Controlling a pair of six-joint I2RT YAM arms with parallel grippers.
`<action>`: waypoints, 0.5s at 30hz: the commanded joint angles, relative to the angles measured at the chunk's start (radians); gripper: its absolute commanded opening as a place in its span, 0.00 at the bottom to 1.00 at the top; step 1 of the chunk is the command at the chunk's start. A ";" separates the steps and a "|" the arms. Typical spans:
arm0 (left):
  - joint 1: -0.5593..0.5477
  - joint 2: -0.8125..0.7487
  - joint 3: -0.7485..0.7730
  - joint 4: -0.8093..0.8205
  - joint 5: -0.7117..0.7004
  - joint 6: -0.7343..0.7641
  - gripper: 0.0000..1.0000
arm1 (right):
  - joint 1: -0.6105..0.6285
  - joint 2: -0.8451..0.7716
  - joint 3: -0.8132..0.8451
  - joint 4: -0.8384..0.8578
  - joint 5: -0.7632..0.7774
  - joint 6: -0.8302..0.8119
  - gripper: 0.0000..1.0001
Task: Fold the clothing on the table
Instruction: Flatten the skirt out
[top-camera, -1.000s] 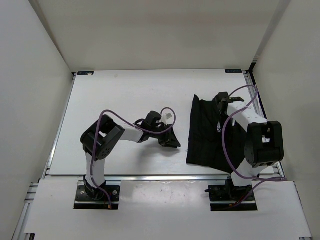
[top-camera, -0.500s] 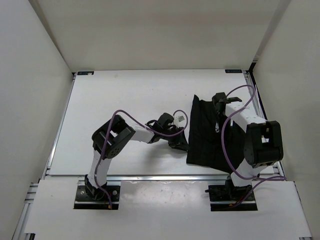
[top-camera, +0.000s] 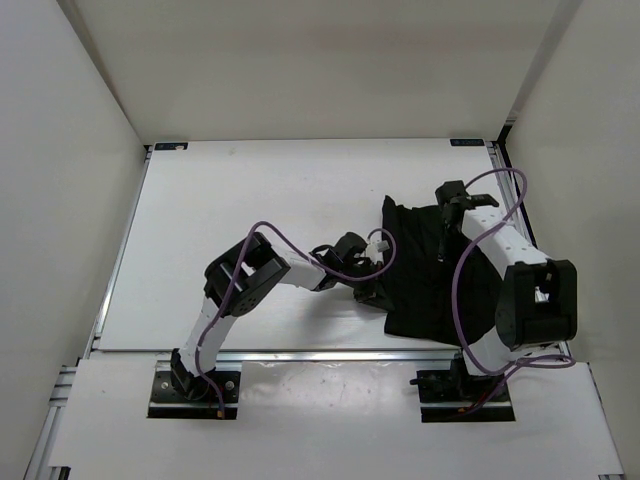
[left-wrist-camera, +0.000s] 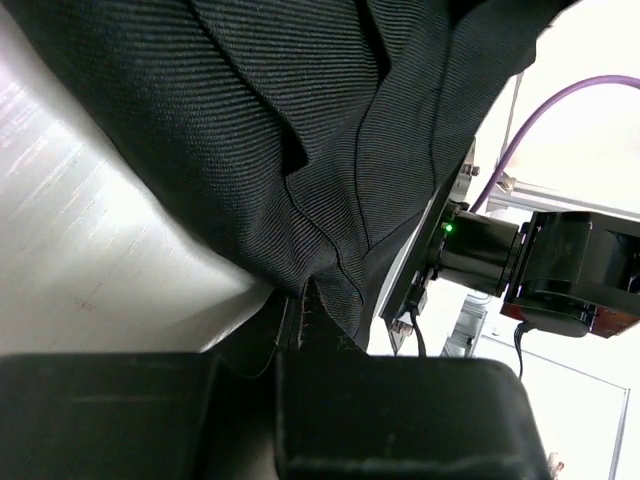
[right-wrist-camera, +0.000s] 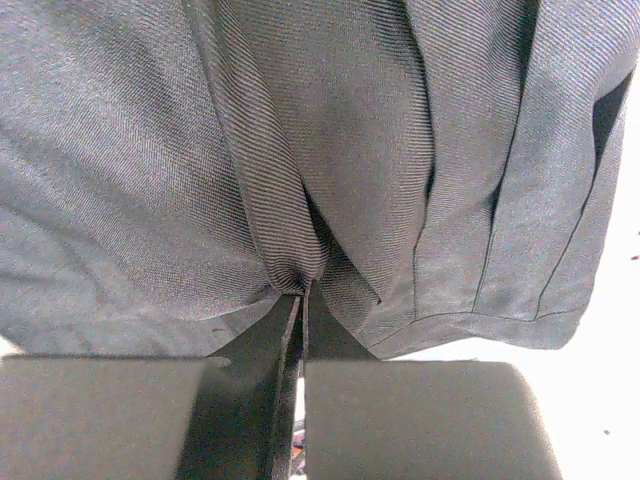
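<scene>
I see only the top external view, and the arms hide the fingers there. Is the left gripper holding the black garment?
Observer: Yes. In the left wrist view the left gripper is shut on a stitched edge of the garment.
Operator: And the right one?
Observer: In the right wrist view the right gripper is shut on a bunched fold of the fabric.
</scene>
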 joint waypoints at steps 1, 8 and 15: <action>0.017 0.004 -0.014 -0.089 -0.068 0.045 0.00 | -0.015 -0.068 -0.006 -0.011 -0.044 -0.001 0.00; 0.206 -0.171 -0.121 -0.167 -0.219 0.083 0.00 | 0.004 -0.046 0.015 0.042 -0.165 -0.036 0.00; 0.392 -0.325 -0.092 -0.391 -0.398 0.212 0.00 | 0.067 0.056 0.113 0.097 -0.314 -0.030 0.22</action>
